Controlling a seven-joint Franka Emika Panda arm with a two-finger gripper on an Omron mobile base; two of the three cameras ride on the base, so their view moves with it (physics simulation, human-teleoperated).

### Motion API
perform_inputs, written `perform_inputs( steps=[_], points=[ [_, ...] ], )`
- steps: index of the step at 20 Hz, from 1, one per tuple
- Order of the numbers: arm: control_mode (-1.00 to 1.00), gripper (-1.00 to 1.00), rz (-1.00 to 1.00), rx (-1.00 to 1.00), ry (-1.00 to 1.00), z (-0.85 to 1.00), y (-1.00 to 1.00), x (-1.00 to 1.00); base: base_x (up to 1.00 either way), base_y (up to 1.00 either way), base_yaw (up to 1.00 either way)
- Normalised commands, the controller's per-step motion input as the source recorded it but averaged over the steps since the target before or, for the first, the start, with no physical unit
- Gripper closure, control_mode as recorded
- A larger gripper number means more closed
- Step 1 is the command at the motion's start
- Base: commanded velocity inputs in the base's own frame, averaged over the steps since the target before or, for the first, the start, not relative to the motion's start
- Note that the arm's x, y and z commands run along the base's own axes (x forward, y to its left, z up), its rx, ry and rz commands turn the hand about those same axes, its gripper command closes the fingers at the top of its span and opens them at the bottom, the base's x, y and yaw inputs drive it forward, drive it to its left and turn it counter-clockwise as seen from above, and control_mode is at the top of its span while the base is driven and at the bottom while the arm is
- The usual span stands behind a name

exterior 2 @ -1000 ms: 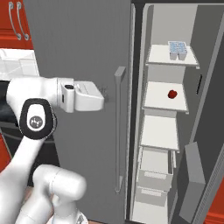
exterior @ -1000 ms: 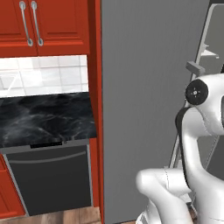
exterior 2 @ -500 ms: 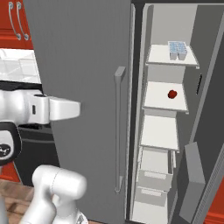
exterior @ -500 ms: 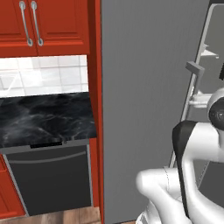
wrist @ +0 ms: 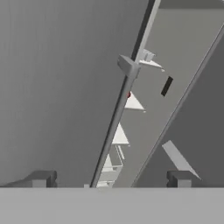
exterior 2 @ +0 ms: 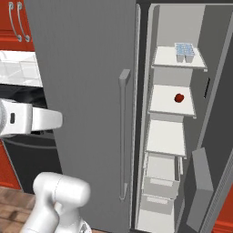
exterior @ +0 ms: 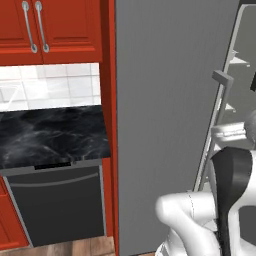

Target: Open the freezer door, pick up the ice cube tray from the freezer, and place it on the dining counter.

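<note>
A: In front of the big grey fridge, what stands largest?

B: A closed door [exterior 2: 86,91], its long bar handle [exterior 2: 123,132] facing us. Beside it the freezer [exterior 2: 175,113] is open, white shelves stacked one above another.

A: What differs from a second ago?

B: The arm has pulled back. Its hand was up near the handle then; now, in the right base view, the white forearm [exterior 2: 32,119] lies level at the left edge, well apart from the handle and pointing toward the door. In the left base view the dark-jointed elbow has sunk lower at the right. The door, shelves and their contents lie as before.

A: And the gripper?

B: From the hand view the gripper [wrist: 109,179] is released, its two dark fingertips [wrist: 40,179] spread wide with nothing between them. It looks along the door's edge into the gap of the freezer.

A: Where is the ice cube tray?

B: The ice cube tray [exterior 2: 184,49] sits on the top shelf, toward the right. A small red thing [exterior 2: 179,97] lies on the shelf below it.

A: Anything to the left?

B: A black marble worktop [exterior: 50,137] under red cabinets [exterior: 50,25], with a dark appliance front [exterior: 57,210] beneath.
</note>
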Motion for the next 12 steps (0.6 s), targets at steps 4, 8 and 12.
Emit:
perform_inputs(
  steps=[4, 8, 12],
  points=[
    [-1.0, -1.0, 0.16, 0.21, 0.15, 0.0, 0.44, -0.09, 0.0, 0.0, 0.0],
    [-1.0, -1.0, 0.09, 0.25, 0.08, 0.0, 0.18, -0.01, 0.0, 0.0, 0.0],
    [-1.0, -1.0, 0.01, 0.23, 0.0, -0.04, 0.07, 0.0, 0.0, 0.0, 0.0]
  ],
)
